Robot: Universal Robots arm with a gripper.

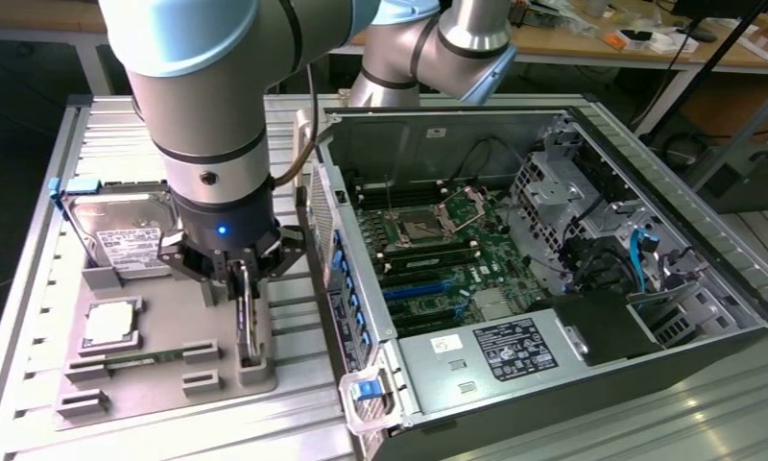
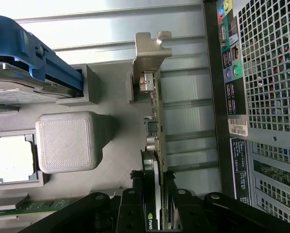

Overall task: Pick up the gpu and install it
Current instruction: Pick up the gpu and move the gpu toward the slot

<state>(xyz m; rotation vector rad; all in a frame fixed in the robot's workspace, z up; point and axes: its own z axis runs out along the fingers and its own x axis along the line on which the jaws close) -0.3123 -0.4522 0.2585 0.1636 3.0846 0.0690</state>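
The gpu (image 1: pixel 243 331) stands on its edge in a slot of the grey parts tray (image 1: pixel 166 384), at the exterior view's left of the open computer case. My gripper (image 1: pixel 239 286) comes straight down on its upper edge. In the wrist view the gpu (image 2: pixel 156 141) is seen edge-on, its silver bracket (image 2: pixel 150 53) at the far end and a black face between my fingers. The gripper (image 2: pixel 154 194) is shut on the card, with one black finger (image 2: pixel 134 196) pressed against each face.
The open computer case (image 1: pixel 640 317) lies beside the tray, with the motherboard and its blue slots (image 1: pixel 422 286) exposed. Its perforated rear panel (image 2: pixel 266 73) runs close to the card. A hard drive (image 1: pixel 128 235), a processor (image 1: pixel 108 322) and a memory stick (image 1: pixel 134 357) share the tray.
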